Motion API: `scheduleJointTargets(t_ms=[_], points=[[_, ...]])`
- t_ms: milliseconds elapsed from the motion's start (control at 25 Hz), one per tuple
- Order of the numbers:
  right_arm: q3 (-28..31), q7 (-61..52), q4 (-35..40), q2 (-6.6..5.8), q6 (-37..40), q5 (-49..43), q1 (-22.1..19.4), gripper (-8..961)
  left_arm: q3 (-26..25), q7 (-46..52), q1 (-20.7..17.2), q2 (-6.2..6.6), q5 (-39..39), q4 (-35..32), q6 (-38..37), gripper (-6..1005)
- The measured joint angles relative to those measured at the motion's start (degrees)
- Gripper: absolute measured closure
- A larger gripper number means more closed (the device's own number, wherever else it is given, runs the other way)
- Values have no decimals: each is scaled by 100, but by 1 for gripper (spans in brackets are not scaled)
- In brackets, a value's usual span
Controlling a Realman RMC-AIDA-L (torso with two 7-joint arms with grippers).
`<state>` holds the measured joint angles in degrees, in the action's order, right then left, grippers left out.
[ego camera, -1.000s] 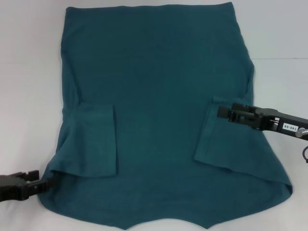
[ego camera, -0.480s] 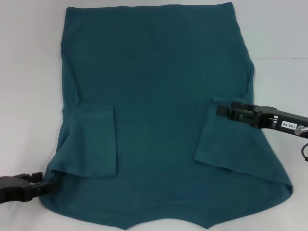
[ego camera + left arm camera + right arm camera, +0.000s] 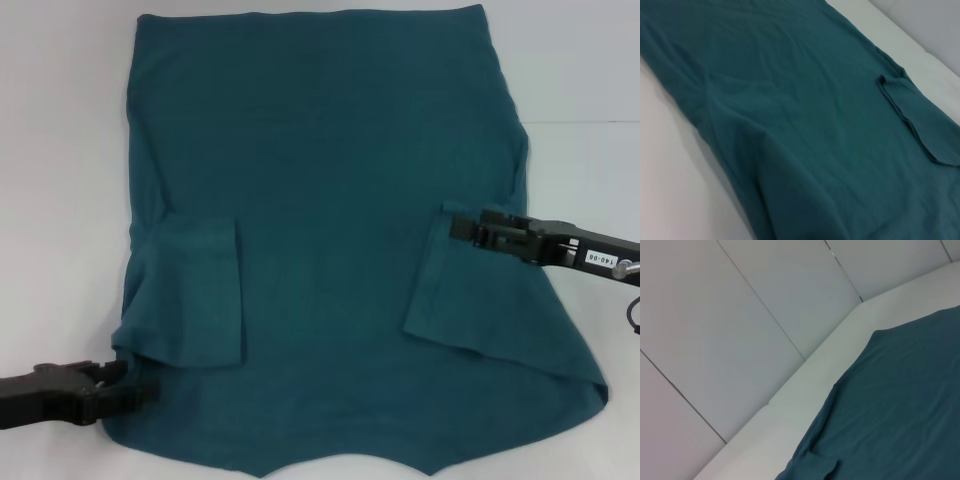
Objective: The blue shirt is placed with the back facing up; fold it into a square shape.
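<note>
The shirt (image 3: 330, 220) lay flat on the table (image 3: 60, 150), both sleeves folded in. The left gripper (image 3: 135, 392) nosed its near corner, the right gripper (image 3: 458, 226) hung over the right sleeve; both were open. A shallow pinch risked slipping, spoiling the fold.

The large, plain teal-blue soft-fabric short-sleeved shirt (image 3: 330, 230) lies spread flat, both sleeves folded inward, between the two grippers.

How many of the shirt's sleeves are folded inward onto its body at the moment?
2: one sleeve lies on the blue shirt at the robot's left, the other at its right.
</note>
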<state>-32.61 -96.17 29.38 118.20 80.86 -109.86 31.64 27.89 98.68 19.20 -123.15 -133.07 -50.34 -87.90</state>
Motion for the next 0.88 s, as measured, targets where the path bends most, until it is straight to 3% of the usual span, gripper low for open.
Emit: scheduleJointTargets(t_ms=[480,880], points=[[16,2,-27,-9,-15,6,-51,38,-70,85,-36,26,-86,-102,-91,289],[22,2,-45,-9,-54,7,-49,37,-349,422,-214,52,-297,-565,-199,288]])
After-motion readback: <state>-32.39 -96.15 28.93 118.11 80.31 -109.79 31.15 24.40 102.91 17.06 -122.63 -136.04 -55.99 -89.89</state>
